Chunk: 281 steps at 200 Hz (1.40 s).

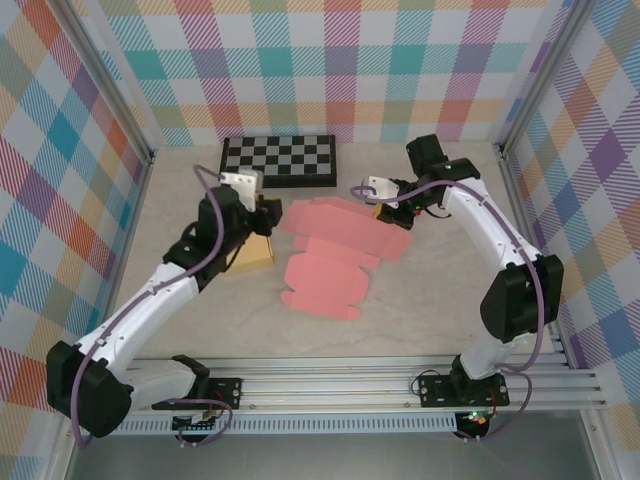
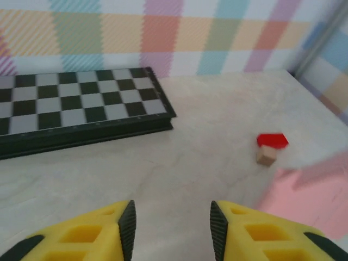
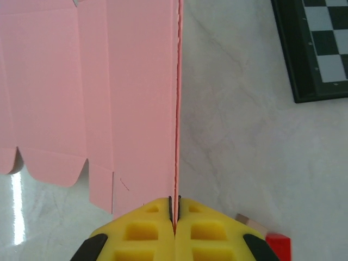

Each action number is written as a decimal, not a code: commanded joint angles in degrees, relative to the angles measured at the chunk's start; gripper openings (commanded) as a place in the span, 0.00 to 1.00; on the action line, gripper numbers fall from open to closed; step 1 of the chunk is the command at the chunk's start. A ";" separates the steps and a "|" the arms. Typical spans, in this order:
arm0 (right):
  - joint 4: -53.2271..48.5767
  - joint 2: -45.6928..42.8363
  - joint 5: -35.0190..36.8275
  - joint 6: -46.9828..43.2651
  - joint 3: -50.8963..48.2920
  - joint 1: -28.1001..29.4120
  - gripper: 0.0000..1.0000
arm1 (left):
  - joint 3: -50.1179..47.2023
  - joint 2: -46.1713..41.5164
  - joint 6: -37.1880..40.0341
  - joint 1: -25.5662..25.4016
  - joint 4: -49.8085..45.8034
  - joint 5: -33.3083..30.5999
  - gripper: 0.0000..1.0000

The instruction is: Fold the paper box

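The pink paper box (image 1: 330, 250) lies as a flat cut sheet in the middle of the table. My right gripper (image 1: 383, 212) is at the sheet's back right edge. In the right wrist view that gripper (image 3: 174, 215) is shut on the sheet's raised edge, which runs straight up from the jaws, with the paper box (image 3: 81, 81) spreading to the left. My left gripper (image 1: 267, 213) sits just left of the sheet. In its wrist view the left gripper (image 2: 173, 228) is open over bare table, and a corner of the paper box (image 2: 310, 196) is off to its right.
A folded chessboard (image 1: 280, 160) lies at the back of the table. A small red block (image 2: 272, 141) rests beside a little wooden cube (image 2: 266, 156) near the sheet's back edge. A tan object (image 1: 255, 252) sits beside the left arm. Checked walls enclose the table.
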 commanded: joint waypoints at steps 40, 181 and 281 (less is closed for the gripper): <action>1.16 -0.45 6.33 -1.64 -0.06 4.60 0.00 | 22.84 13.42 -22.54 0.81 -19.48 8.51 0.50; -4.19 -0.35 1.45 -4.27 2.12 4.66 0.00 | 13.88 17.88 27.61 -4.53 -9.89 25.46 0.34; -4.05 -1.68 1.47 -4.19 1.20 4.52 0.00 | 12.85 18.31 31.16 -5.92 -11.20 31.56 0.38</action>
